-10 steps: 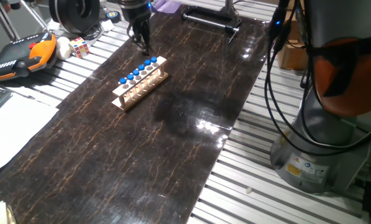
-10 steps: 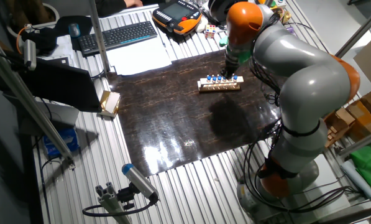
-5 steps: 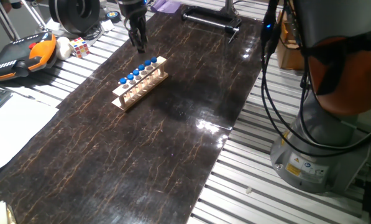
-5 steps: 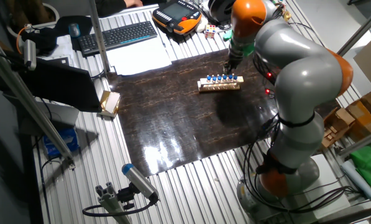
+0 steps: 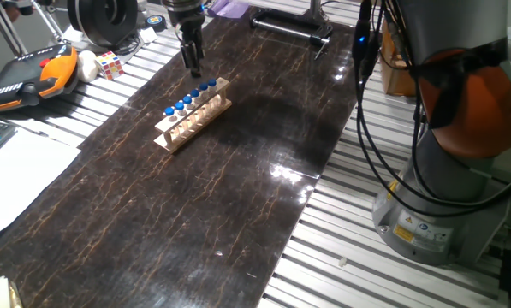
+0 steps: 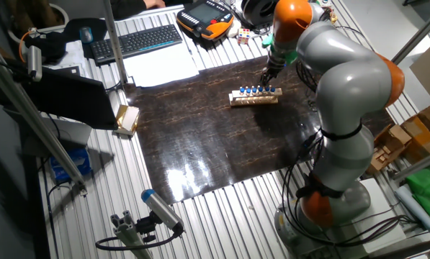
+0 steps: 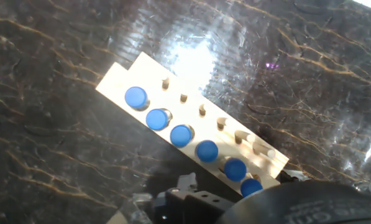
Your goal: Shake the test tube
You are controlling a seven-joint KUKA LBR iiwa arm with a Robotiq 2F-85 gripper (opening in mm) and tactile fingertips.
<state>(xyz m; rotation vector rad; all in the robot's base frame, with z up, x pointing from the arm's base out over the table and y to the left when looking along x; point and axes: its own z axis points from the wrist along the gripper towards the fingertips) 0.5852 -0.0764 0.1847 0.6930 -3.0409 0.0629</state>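
The slender clear test tube with its round blue cap stands in the light wooden rack, upper left on the dark marbled surface. The pincer hangs above that end; whether spread or pressed together, I cannot tell. Best centre over one cap, then descend straight.

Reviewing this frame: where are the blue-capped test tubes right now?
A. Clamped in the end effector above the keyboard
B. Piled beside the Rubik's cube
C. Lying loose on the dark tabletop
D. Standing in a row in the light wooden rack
D: the blue caps of the test tubes line up along the wooden rack, which stands on the dark table just below the end effector.
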